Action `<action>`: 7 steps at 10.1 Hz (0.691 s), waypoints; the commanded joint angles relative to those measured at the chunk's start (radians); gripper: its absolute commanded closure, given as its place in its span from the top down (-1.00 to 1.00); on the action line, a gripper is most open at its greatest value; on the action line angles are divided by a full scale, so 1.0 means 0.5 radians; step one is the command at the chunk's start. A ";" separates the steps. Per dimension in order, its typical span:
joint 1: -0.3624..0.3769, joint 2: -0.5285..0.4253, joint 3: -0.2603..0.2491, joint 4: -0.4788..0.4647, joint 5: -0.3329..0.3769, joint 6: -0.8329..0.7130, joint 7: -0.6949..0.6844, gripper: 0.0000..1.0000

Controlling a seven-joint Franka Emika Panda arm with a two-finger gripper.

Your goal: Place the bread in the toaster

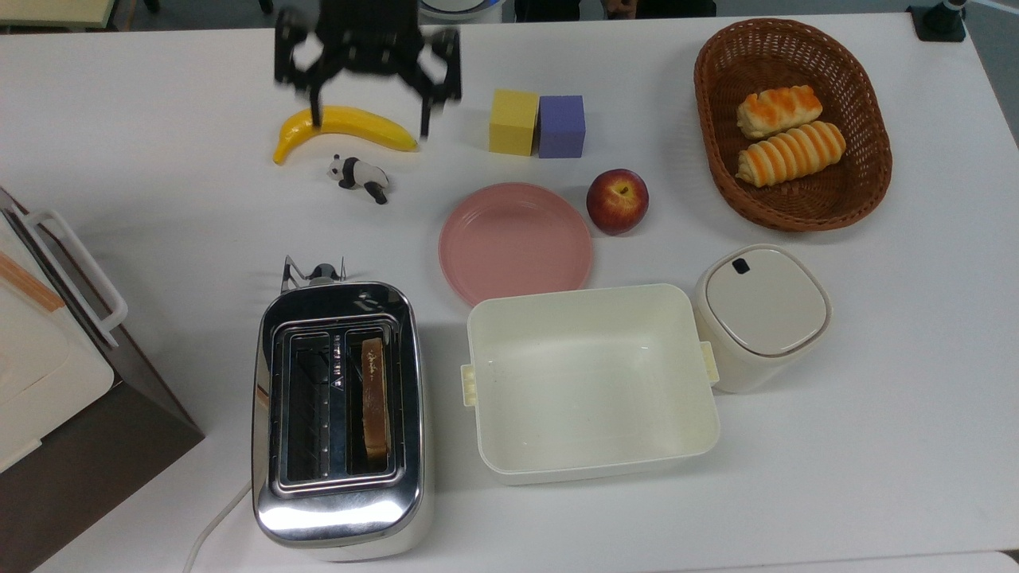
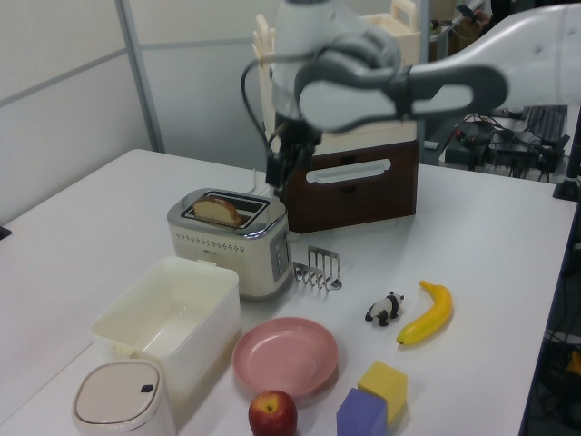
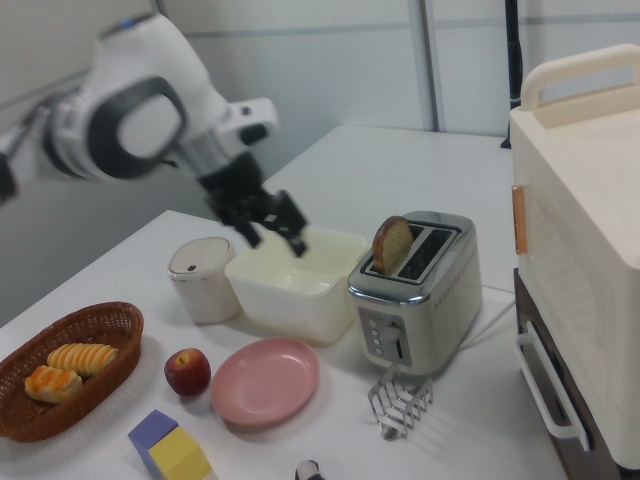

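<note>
Chrome gleams on the shiny two-slot toaster, which stands on the white table with the flat brown-crusted slice of pale bread upright in one slot, the slot on the top view's right, beside the cream rectangular tub. The top view looks straight down on the slice's thin crust edge, while the right view shows its rounded top rising above the toaster's rim, and the left view shows it leaning low in the slot. The black two-finger gripper is up in the air with its fingers spread wide and nothing between them; in the top view it sits over the yellow banana, well apart from the toaster. The left view places the gripper above and behind the toaster. A small wire toast rack stands just beside the toaster, plain in the left and right views but mostly hidden behind the toaster in the top view. The top view also takes in a brown wicker basket holding two orange-striped rolls.
</note>
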 commanded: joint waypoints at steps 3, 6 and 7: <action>0.281 -0.476 -0.209 -0.052 0.273 -0.652 0.034 1.00; 0.420 -0.459 -0.409 -0.055 0.323 -0.625 0.016 1.00; 0.426 -0.449 -0.467 -0.058 0.323 -0.625 0.018 1.00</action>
